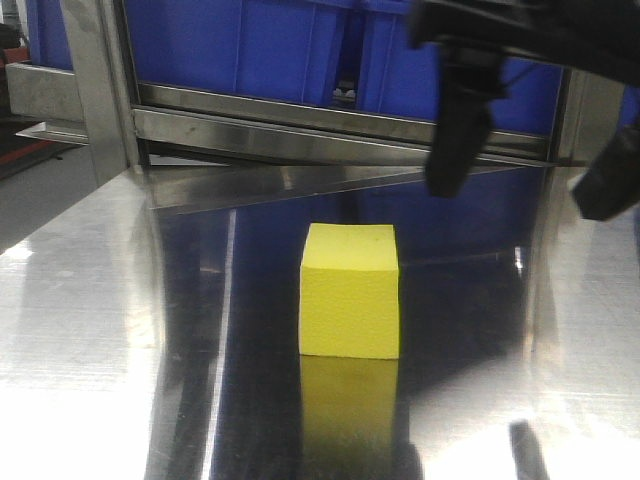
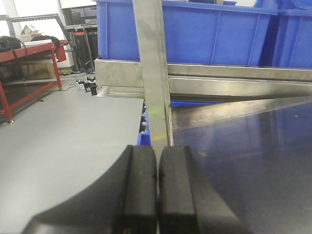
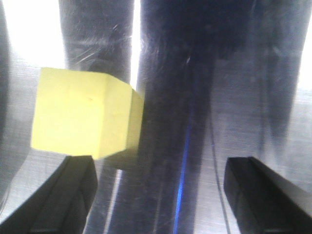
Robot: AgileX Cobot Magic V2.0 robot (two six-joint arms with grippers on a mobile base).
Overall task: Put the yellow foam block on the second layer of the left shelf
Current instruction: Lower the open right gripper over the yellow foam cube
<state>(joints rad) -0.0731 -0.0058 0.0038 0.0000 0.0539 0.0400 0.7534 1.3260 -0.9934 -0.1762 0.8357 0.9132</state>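
Observation:
The yellow foam block (image 1: 350, 290) stands upright on the shiny steel surface (image 1: 90, 300), untouched. In the right wrist view the block (image 3: 83, 114) lies at upper left, just beyond the left finger. My right gripper (image 3: 161, 168) is open and empty, hovering above the steel to the right of the block; its dark fingers (image 1: 455, 140) show at the upper right of the front view. My left gripper (image 2: 157, 156) is shut on nothing, its pads pressed together, well short of a steel shelf post (image 2: 152, 73).
Blue plastic bins (image 1: 240, 40) sit on a steel shelf rail (image 1: 330, 125) behind the block. The bins (image 2: 209, 29) also show in the left wrist view. A grey floor (image 2: 58, 136) and a red workbench (image 2: 29, 53) lie to the left.

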